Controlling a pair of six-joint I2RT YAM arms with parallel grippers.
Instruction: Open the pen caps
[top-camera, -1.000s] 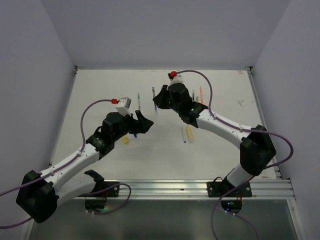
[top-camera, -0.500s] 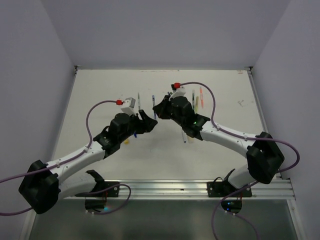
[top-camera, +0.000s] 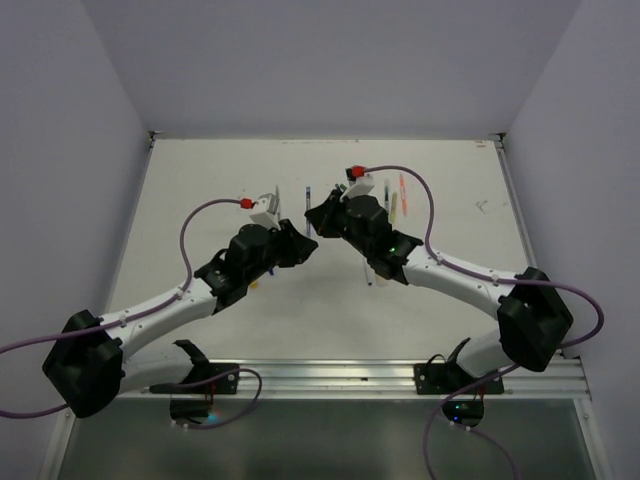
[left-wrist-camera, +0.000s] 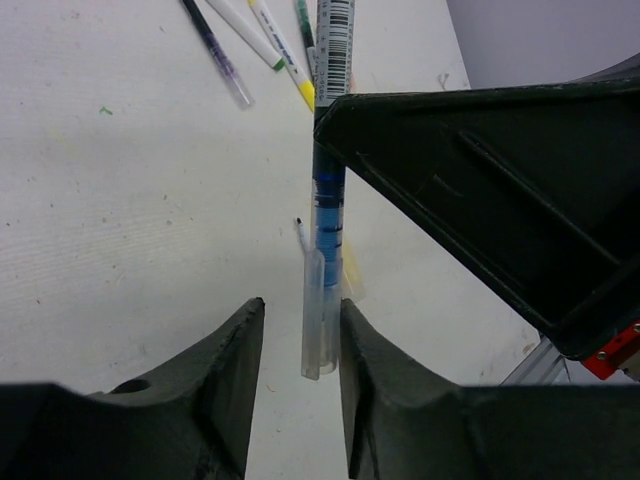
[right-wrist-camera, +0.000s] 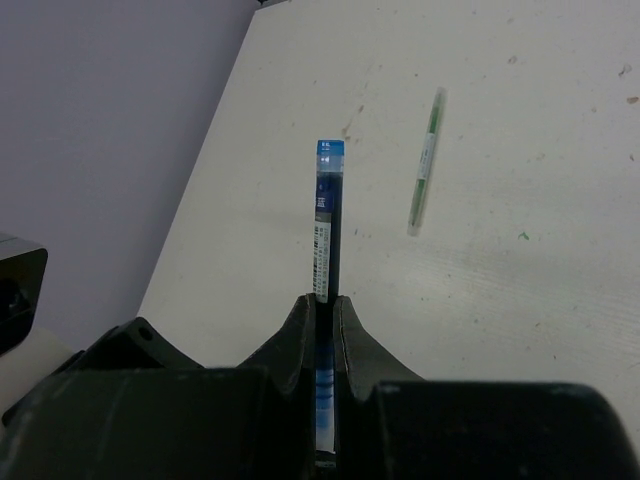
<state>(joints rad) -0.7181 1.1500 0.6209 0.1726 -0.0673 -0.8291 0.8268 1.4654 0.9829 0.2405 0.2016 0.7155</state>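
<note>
My right gripper (right-wrist-camera: 322, 302) is shut on a blue pen (right-wrist-camera: 325, 200) with a barcode label, held above the table. In the left wrist view the pen (left-wrist-camera: 328, 190) comes down past the right gripper's black finger (left-wrist-camera: 480, 180). Its clear cap (left-wrist-camera: 320, 320) hangs between my left gripper's (left-wrist-camera: 300, 310) open fingers, close against the right-hand one. In the top view the left gripper (top-camera: 303, 245) and right gripper (top-camera: 317, 214) meet at the table's middle, with the pen (top-camera: 309, 195) between them.
Loose pens lie on the table: a dark one (left-wrist-camera: 215, 50), a white one (left-wrist-camera: 245, 30) and a yellow-tipped one (left-wrist-camera: 290, 65). A green pen (right-wrist-camera: 425, 160) lies alone. Green (top-camera: 392, 205) and orange-red (top-camera: 403, 190) pens lie beyond the right arm, and a blue pen (top-camera: 369, 272) lies beside it.
The left arm has reached forward and right. The right gripper with the pen has moved level toward it, so the cap end now sits between the left fingers.
</note>
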